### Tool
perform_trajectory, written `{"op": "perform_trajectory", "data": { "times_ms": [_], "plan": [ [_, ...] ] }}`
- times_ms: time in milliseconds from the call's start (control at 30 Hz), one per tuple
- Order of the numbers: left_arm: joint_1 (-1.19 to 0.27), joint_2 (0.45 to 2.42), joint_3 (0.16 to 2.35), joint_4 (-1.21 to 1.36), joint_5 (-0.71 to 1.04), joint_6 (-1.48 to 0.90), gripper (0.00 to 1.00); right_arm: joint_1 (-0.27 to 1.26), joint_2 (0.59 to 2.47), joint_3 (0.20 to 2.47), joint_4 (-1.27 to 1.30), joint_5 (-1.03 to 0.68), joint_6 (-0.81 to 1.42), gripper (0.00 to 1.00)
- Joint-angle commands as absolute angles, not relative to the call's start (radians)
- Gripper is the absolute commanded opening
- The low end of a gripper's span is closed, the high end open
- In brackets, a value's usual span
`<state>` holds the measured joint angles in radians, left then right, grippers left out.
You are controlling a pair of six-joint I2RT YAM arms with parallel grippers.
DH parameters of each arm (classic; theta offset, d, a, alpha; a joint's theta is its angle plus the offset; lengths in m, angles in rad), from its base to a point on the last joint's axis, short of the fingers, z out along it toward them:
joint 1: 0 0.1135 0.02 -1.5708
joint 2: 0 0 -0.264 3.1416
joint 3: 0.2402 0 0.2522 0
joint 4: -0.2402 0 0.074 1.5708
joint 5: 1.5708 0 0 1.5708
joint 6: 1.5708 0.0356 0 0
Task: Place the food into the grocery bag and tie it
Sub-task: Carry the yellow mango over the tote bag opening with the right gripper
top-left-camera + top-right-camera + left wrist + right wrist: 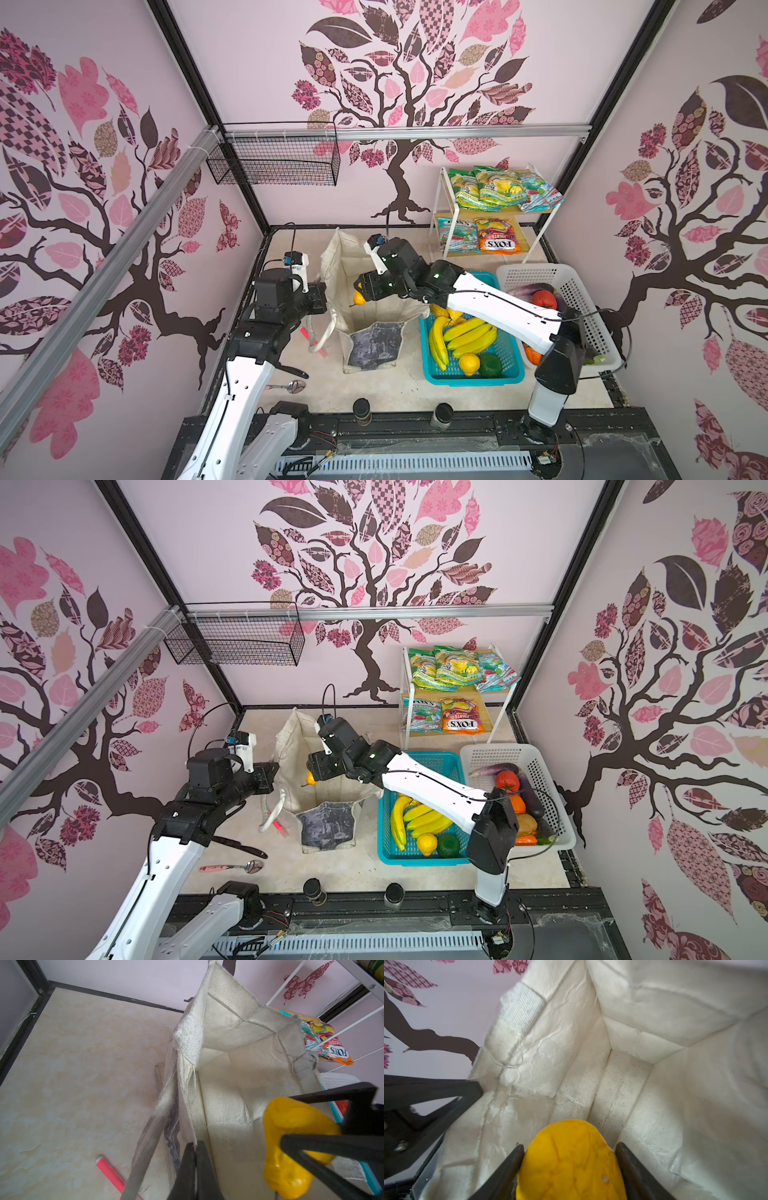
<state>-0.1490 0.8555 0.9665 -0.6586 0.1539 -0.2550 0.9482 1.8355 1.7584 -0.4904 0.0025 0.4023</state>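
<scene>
Right wrist view: the right jaws, part open, clamp a yellow toy fruit (571, 1159) over the open grocery bag (675, 1105). The left jaws, fully closed, pinch its rim. It stands mid worktop (415, 390), just beside the teal basket (469, 380).

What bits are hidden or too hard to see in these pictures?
- Yellow fruit: the right wrist view's lower edge cuts it off and the right gripper covers its sides.
- White basket: in both top views the right arm hides part of its inside.
- Front jars: too small in a top view to tell what they hold.
</scene>
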Motion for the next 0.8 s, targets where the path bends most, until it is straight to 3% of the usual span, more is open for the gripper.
{"op": "perform_trajectory", "data": {
  "times_ms": [0,367,767],
  "plan": [
    [-0.147,0.838,0.934,-0.632,0.175,-0.237,0.00,0.940,1.912,1.775,-0.478,0.002,0.358,0.68],
    [-0.148,0.815,0.930,-0.616,0.186,-0.233,0.00,0.939,2.192,1.888,-0.485,-0.008,0.336,0.68],
    [-0.147,0.804,0.930,-0.617,0.161,-0.232,0.00,0.932,2.370,1.884,-0.414,0.020,0.392,0.70]
  ]
}}
